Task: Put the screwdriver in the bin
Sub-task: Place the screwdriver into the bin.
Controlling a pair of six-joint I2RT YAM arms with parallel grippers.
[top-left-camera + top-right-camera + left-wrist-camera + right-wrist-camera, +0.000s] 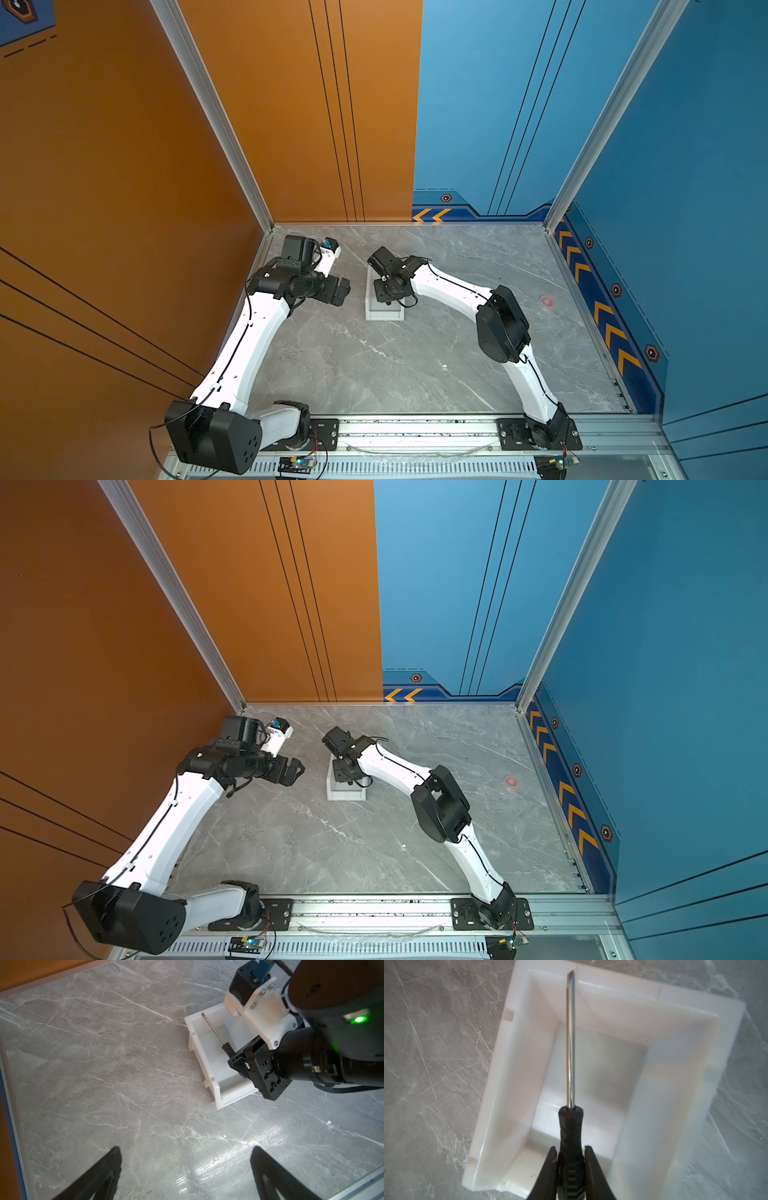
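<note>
Orange wall panels (124, 166) and blue wall panels (498, 104) close in the cell, and at their foot lies a grey marbled table (415, 365).

Two white-and-black arms reach in from the near rail. The left arm (249, 332) bends up along the orange side. The right arm (449, 286) leans toward the middle of the table, and its wrist hangs directly over the bin (384, 316).

The bin is a small white open tray with low walls. It sits flat on the marble, a little left of centre, and shows in both top views (347, 796).

The left gripper (186, 1148) hovers over bare table, beside the bin and apart from it. Its two dark fingers (110, 1165) are spread wide with nothing between them.

The right gripper (571, 1148) is clamped on the black handle of the screwdriver (570, 1053), a finger pressed to each side.

The screwdriver hangs above the inside of the bin, and its thin metal shaft runs along the bin's length. In the left wrist view (216, 1031) its flat tip comes close to a far corner of the bin's rim (197, 1051). I cannot tell whether the tip touches the plastic.

A small red mark (546, 301) sits on the marble well off toward the blue side. It is too small to make out.
</note>
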